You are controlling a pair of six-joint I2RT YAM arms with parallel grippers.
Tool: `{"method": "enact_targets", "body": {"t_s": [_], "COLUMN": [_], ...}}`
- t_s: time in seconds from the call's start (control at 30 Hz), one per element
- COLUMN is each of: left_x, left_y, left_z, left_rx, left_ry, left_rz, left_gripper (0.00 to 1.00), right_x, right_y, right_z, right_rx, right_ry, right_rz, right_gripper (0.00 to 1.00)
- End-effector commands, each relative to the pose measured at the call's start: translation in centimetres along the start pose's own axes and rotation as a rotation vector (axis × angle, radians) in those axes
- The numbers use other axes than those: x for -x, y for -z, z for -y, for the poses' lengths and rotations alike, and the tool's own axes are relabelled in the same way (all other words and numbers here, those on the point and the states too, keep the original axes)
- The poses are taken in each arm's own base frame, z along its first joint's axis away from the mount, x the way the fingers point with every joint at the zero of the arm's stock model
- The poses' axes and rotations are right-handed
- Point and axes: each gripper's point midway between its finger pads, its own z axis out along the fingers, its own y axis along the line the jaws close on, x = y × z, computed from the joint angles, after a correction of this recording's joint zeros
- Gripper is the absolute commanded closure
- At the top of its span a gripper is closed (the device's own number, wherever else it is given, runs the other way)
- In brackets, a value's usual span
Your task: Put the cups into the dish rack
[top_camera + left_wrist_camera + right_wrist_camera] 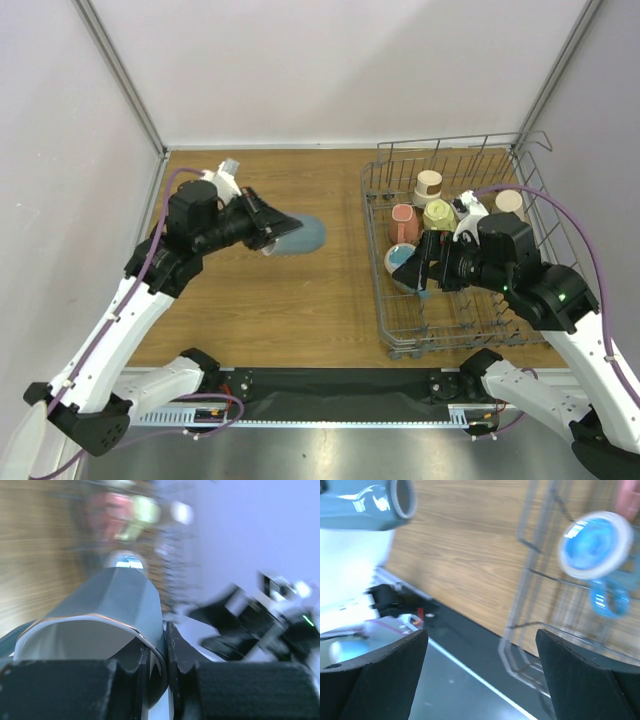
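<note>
Left gripper (pixel 167 641) pinching the rim of the faceted grey-blue cup (pixel 110 600) above the brown wood-grain table (pixel 270 300), right gripper (pixel 481 636) spread wide over the grey wire dish rack (pixel 447 150) beneath it, plain white walls (pixel 330 70) beyond both.

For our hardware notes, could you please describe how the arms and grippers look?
The left arm and right arm have white links, black joints and a purple cable each. The left gripper and right gripper are black with broad flat fingers. A green light glows on the right arm.

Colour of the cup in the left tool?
Grey-blue cup, white inside; best in left wrist view.
</note>
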Motion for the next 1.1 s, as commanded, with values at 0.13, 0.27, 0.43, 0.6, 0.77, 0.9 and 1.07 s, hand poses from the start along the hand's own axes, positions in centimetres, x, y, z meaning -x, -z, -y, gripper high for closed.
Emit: {"method": "enact_targets", "body": {"t_s": [0.13, 0.27, 0.43, 0.6, 0.77, 0.9, 1.07], "left_x": [-1.2, -2.0, -3.7, -4.7, -3.2, -3.9, -5.7], "left_y": [4.6, 5.2, 6.4, 6.5, 4.8, 4.1, 4.4], "left_z": [15.2, 17.0, 20.5, 23.6, 24.0, 22.7, 23.0], "left_rx": [-0.647, -0.695, -0.833, -0.874, -0.684, -0.602, -0.681], "left_ry": [-0.199, -0.224, -0.187, -0.129, 0.110, 0.364, 0.500], "left_rz": [-0.024, -0.037, -0.073, -0.156, -0.195, -0.291, -0.403], "left_gripper": [1.00, 1.00, 1.00, 1.00, 1.00, 1.00, 1.00], "right_x": [2.3, 3.2, 4.1, 5.0, 7.2, 7.2, 6.8], "right_y": [2.0, 3.6, 6.2, 8.7, 11.0, 11.2, 10.9], "right_z": [-6.4, -9.9, -12.1, -13.6, -11.4, -10.8, -10.9], "right_rx": [0.314, 0.498, 0.597, 0.665, 0.473, 0.433, 0.453], "right_ry": [0.041, 0.094, 0.155, 0.219, 0.303, 0.388, 0.438], "right_rz": [0.065, 0.088, 0.130, 0.194, 0.357, 0.363, 0.360], "right_gripper": [0.00, 0.00, 0.00, 0.00, 0.00, 0.00, 0.00]}}
